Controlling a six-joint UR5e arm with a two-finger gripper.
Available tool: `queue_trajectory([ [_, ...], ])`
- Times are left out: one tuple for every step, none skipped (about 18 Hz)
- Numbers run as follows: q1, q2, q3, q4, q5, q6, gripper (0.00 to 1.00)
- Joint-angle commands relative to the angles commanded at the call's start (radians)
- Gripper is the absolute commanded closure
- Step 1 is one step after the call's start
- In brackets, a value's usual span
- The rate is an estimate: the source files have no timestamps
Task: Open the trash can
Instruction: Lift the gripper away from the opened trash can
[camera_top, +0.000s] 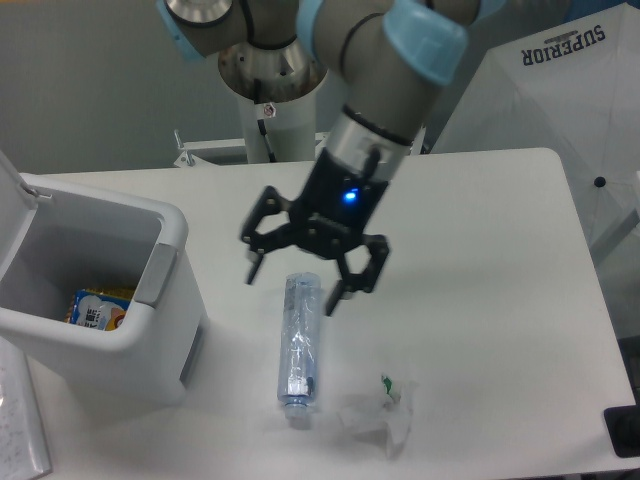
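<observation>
The trash can (150, 330) is a large boxy white bin at the left of the table. Its lid (12, 215) stands raised at the far left edge, so the inside shows. A yellow and blue packet (95, 308) lies at the bottom. A grey tab (155, 275) sits on the right rim. My gripper (292, 280) hangs to the right of the can, above the table, with its fingers spread open and nothing between them. It hovers high over the top end of a clear plastic bottle (299, 345).
The clear bottle lies lengthwise on the table below the gripper. A crumpled clear wrapper with a green bit (385, 412) lies to its right near the front edge. The robot base (270, 90) stands at the back. A white sheet marked SUPERIOR (560, 90) is at the right.
</observation>
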Motion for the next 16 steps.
queue_trajectory([
  [0.008,-0.002,-0.009,0.0,0.049,0.048,0.0],
  [0.012,-0.005,-0.017,0.002,0.107,0.095,0.0],
  [0.028,-0.011,-0.025,0.003,0.156,0.153,0.0],
  [0.041,-0.021,-0.025,0.003,0.186,0.212,0.0],
  [0.045,-0.038,-0.022,0.003,0.206,0.265,0.0],
  [0.051,-0.06,-0.011,0.0,0.227,0.313,0.0],
  [0.063,-0.077,-0.008,0.0,0.256,0.365,0.0],
  [0.065,-0.093,0.001,-0.002,0.294,0.425,0.0],
  [0.066,-0.112,0.015,-0.011,0.334,0.485,0.0],
  [0.066,-0.13,0.033,-0.023,0.383,0.535,0.0],
  [0.065,-0.144,0.05,-0.043,0.431,0.566,0.0],
  [0.062,-0.155,0.067,-0.06,0.475,0.585,0.0],
  [0.057,-0.164,0.083,-0.072,0.515,0.594,0.0],
  [0.055,-0.169,0.084,-0.08,0.552,0.597,0.0],
  [0.057,-0.167,0.08,-0.087,0.587,0.597,0.0],
  [0.057,-0.166,0.074,-0.094,0.609,0.599,0.0],
])
